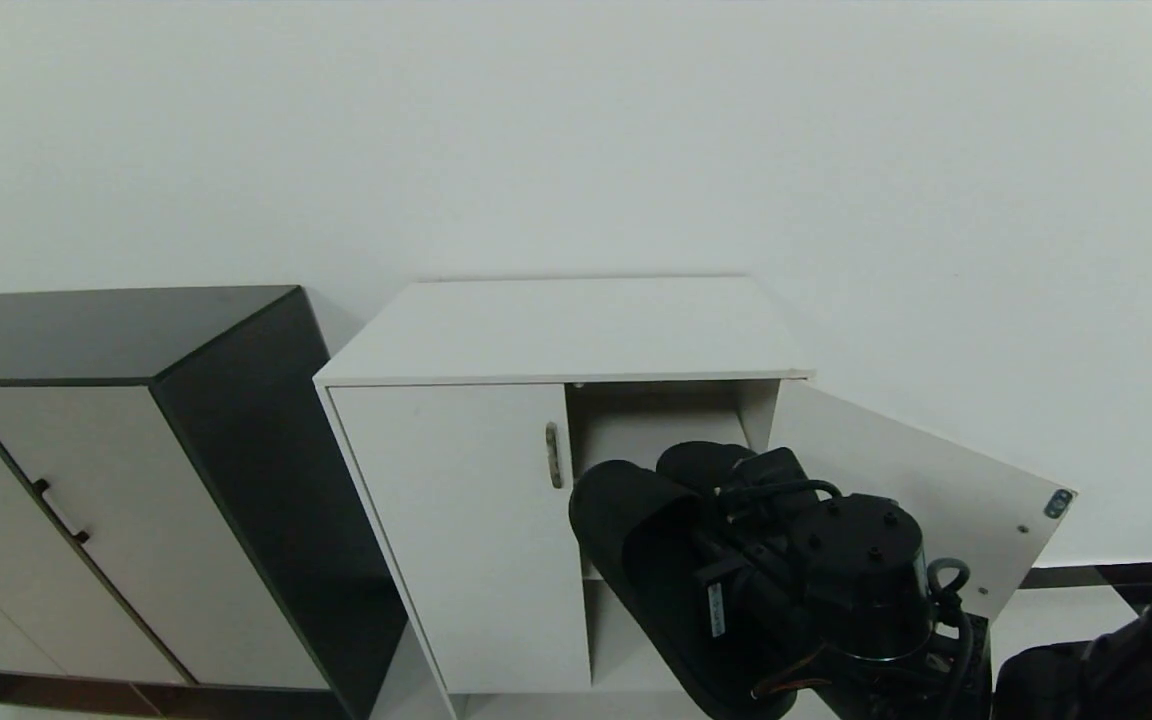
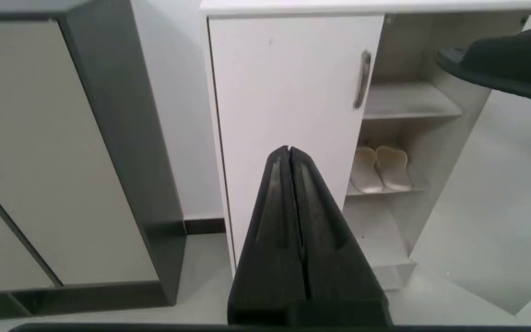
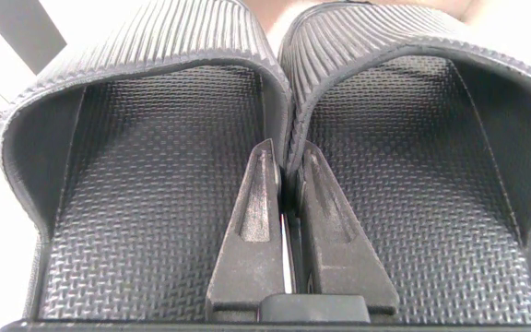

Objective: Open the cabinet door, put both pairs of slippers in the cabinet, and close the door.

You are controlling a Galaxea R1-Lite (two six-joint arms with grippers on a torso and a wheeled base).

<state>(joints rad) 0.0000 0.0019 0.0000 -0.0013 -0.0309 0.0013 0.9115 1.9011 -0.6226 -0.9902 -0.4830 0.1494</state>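
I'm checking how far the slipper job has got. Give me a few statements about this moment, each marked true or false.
1. The white cabinet has its right-hand door open. True.
2. The right gripper is shut on the pair of black slippers. True.
3. The left gripper holds a white slipper. False: it is shut and empty.
4. The white slippers lie on the floor outside the cabinet. False: they sit on a shelf inside it.

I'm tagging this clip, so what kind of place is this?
Probably a home entryway: a white shoe cabinet with its door open, white slippers on its shelf, a dark cabinet beside it.
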